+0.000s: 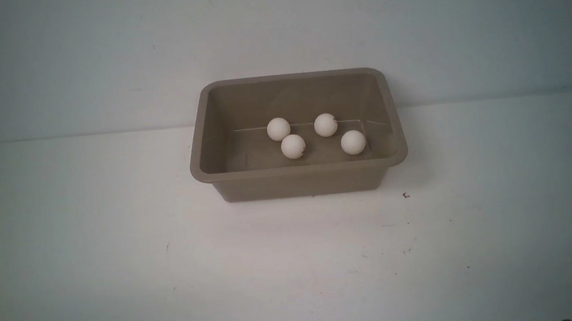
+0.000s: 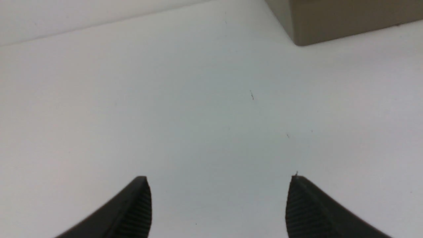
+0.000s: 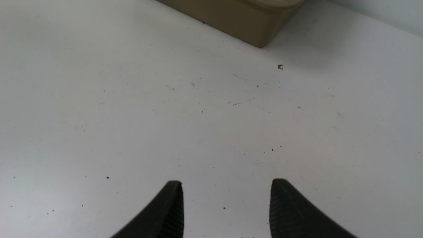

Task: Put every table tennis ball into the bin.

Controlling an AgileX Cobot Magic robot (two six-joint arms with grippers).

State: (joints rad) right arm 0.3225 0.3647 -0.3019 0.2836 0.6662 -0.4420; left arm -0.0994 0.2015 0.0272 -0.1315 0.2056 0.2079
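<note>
White table tennis balls [image 1: 292, 146], four inside one taupe bin [image 1: 299, 182], left end effector [image 2: 218, 206] released, right end effector [image 3: 226, 208] parted, empty

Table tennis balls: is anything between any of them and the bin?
Nothing visible. All four table tennis balls already lie on the floor of the bin; none is on the table.

Four white table tennis balls [image 1: 292, 146] loosely clustered on the floor of the upright taupe bin [image 1: 300, 182]
</note>
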